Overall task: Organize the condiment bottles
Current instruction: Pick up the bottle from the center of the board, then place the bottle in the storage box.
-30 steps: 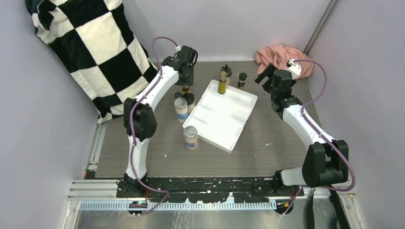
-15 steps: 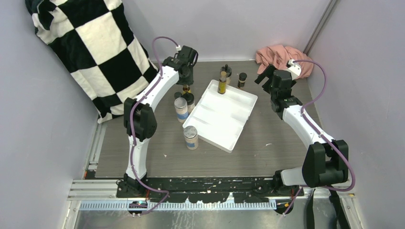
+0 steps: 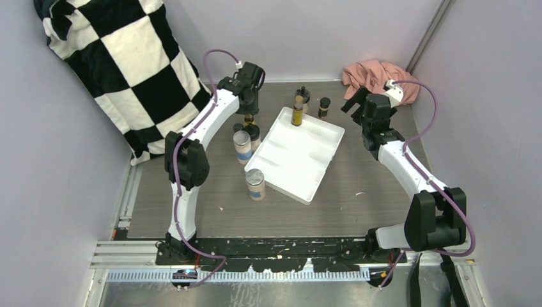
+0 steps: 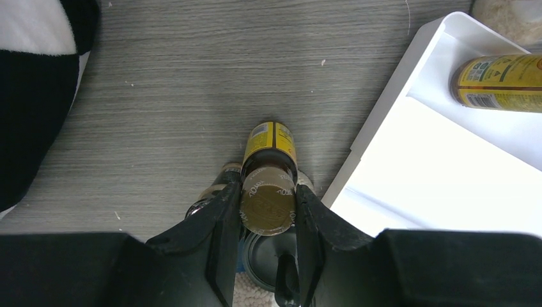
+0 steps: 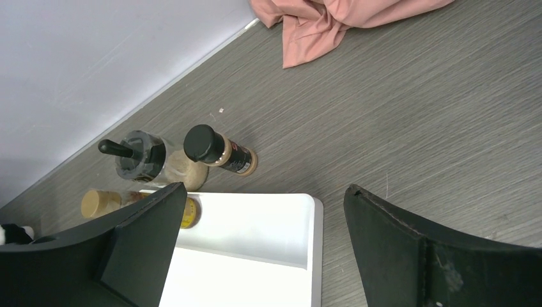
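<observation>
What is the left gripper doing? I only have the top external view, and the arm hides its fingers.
Observer: The left gripper is shut on a slim yellow-labelled bottle.
Operator: Where on it?
Observer: Both fingers press the brown cap, not the body.
Operator: And the right gripper?
Observer: The right gripper is open and empty above the white tray's corner.

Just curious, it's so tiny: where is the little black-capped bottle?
In the top view, the black-capped bottle stands at the back, just beyond the white tray's far edge, immediately right of the black-lidded jar.
</observation>
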{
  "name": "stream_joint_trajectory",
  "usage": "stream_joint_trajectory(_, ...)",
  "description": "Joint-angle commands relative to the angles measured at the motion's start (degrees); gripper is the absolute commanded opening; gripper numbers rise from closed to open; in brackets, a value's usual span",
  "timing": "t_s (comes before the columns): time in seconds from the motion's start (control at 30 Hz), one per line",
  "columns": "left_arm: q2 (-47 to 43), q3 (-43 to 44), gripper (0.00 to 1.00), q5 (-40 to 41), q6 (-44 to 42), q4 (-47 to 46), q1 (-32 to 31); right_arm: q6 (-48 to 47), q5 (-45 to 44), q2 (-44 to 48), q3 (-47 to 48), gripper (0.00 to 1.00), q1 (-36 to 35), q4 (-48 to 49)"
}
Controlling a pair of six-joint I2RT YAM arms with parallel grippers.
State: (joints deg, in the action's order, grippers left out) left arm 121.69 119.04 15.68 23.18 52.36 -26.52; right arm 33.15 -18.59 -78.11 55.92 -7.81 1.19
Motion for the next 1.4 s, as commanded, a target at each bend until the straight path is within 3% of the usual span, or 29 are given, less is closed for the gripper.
stream_joint_trajectory(0.0, -5.37, 2.78, 0.00, 1.52, -1.36, -0.93, -0.28, -0.36, -2.45, 1.90, 2.06, 0.99, 0.09, 0.93)
stream_joint_trajectory(0.33, -4.39, 10.22, 0.00, 1.51, -3.20, 2.43, -0.37, -3.20, -2.23, -0.43, 6.33, 0.99, 5.32, -0.72)
stream_joint_trajectory(0.63, -3.47, 16.85, 0.00, 0.67, -4.58, 4.99, -0.87, -7.33, 5.65, -7.71, 15.63, 1.00, 11.49, -7.62)
stream_joint_trajectory(1.37, -7.49, 19.43, 0.00, 0.10, -6.23, 1.91, -5.60, -3.97, 1.81, -9.12, 14.14, 1.00, 13.61, -1.88)
